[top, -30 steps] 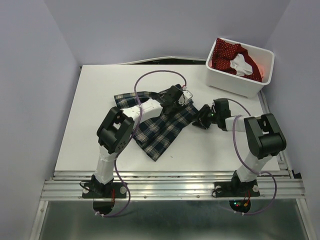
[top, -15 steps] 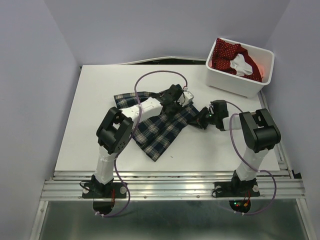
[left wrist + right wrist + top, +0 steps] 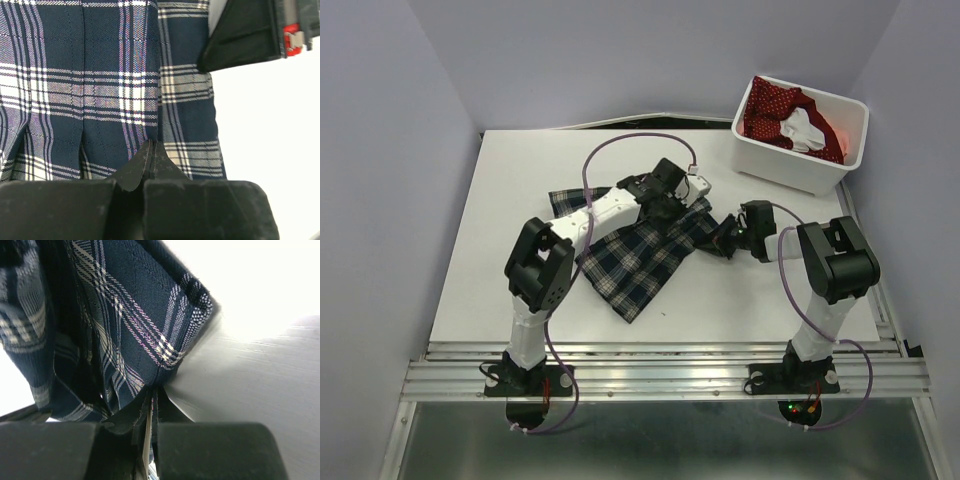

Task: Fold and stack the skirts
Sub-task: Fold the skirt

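You are gripping the plaid skirt (image 3: 638,258) with both arms. The left pincer (image 3: 150,156) is clenched on a pleat close to the skirt's side edge. The right pincer (image 3: 151,392) is pinching the stitched corner of the same cloth, so both are grasping fabric at the skirt's far right end, close to each other. The rest of the skirt is lying on the counter (image 3: 505,270), running diagonally toward the near left.

The red skirt (image 3: 768,108) is sitting crumpled in the bin (image 3: 785,172) at the far right corner, well apart from the plaid one and not yet folded.

You are working with light, soft cloth, so expect it to droop and trail from wherever it is held instead of keeping a shape. The pleats are likely to fan open or bunch as it travels. A thin pinch on a single layer is probably prone to slipping. The stitched hem and corners, where the cloth is doubled, look like the surest places to hold. With both grips at one end, the loose tail is likely to drag along the counter, so watch that it is not rumpling the fold.
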`<state>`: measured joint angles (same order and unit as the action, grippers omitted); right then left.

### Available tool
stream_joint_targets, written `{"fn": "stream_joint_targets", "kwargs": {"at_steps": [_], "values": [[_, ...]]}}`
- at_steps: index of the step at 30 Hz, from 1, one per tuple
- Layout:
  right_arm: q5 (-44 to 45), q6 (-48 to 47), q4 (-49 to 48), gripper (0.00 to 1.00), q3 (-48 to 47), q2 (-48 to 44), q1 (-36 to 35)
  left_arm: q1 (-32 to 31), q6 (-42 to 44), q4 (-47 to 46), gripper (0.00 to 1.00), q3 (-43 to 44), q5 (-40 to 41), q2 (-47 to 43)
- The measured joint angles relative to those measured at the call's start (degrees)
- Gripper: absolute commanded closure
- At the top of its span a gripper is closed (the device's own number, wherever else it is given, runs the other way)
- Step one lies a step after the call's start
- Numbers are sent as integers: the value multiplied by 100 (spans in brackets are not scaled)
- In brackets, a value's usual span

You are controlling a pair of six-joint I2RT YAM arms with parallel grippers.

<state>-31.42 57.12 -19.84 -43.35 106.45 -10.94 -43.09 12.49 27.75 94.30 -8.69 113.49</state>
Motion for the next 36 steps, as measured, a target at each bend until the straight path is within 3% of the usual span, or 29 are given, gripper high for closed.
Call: {"fn": "stream_joint_targets", "kwargs": {"at_steps": [13,25,31,36], "values": [[2,26,-24,97,13,0,0,-258,-160,555,100,448,-498,57],[7,33,-81,96,46,0,0,-304,-299,507,100,737,-791,1106],[-59,-46,-101,55,61,-63,15,-293,-369,313,100,654,-962,1176],[-87,-411,225,46,127,-450,166,-254,-385,-175,100,190,-1270,1154]]}}
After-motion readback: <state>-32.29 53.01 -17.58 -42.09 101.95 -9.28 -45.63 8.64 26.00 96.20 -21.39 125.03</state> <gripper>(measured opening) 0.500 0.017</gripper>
